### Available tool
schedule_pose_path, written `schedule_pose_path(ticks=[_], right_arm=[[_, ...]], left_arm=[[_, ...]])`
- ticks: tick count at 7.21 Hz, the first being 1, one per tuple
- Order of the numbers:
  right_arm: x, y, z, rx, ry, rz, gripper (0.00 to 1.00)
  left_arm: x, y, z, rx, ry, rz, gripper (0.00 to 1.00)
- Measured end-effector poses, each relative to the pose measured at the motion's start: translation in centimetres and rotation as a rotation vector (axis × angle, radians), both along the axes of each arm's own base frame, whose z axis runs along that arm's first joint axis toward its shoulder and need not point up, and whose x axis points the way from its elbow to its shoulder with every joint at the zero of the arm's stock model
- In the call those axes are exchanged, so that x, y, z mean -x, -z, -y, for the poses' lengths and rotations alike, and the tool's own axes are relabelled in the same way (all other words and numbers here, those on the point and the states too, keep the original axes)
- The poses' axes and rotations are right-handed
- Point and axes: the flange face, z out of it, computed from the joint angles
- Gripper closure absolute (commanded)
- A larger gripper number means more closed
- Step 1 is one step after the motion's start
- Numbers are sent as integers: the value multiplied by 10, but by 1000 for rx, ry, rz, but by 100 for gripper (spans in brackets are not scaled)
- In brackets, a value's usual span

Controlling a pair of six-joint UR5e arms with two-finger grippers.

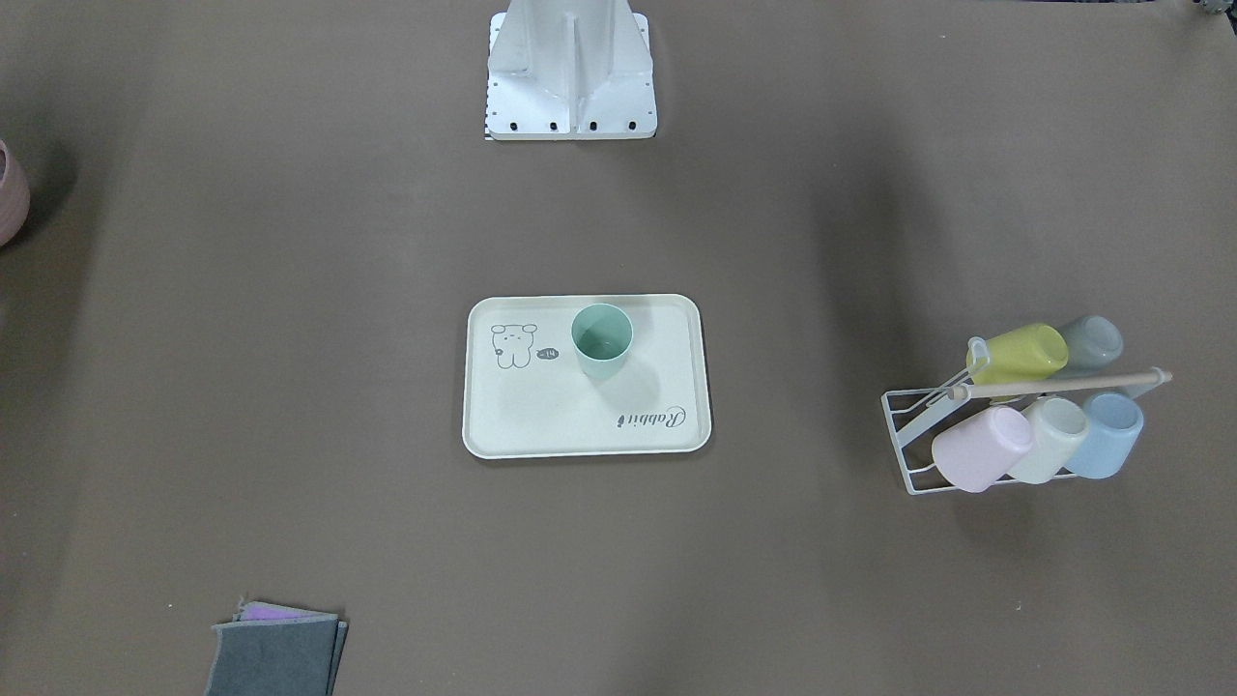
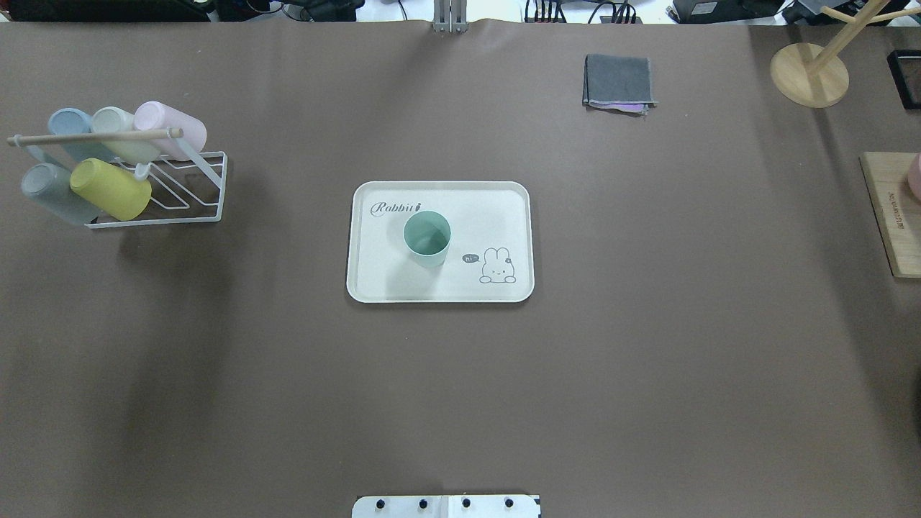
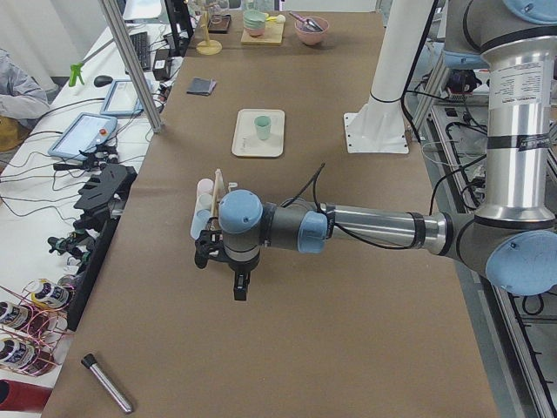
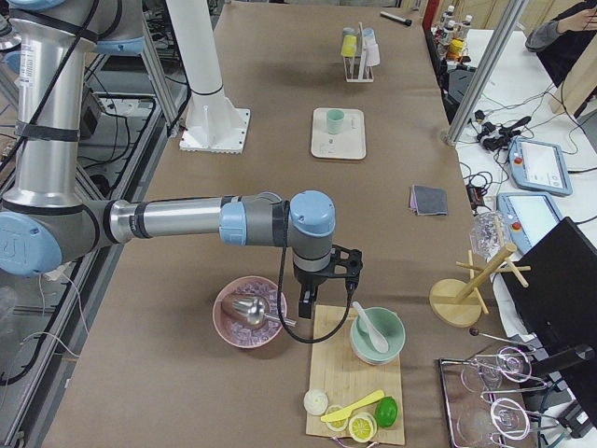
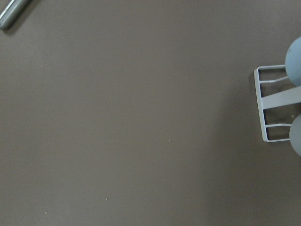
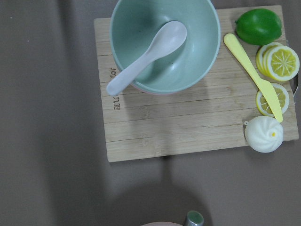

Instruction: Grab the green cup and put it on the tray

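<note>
Mint green cup (image 2: pixel 427 239) upright — on tray (image 2: pixel 374 280)

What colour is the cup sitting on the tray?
Pale mint green; the cup stands on the cream tray. The overhead view shows it best.

Green cup (image 2: pixel 427 239) upright on cream tray (image 2: pixel 374 280), cup rack (image 2: pixel 209 194) far left.
</note>
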Motion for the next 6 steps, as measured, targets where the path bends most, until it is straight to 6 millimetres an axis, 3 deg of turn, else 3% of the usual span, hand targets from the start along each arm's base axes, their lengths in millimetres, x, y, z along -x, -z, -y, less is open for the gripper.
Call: schedule_pose_path(ticks=[2,6], right_arm=[[0,0,-1,0,0,1,0],[0,0,-1,-1,1,1,0]], left_arm=[[1,-11,-8,25,0,-15,2],[1,-13,-9,33,0,-14,2]])
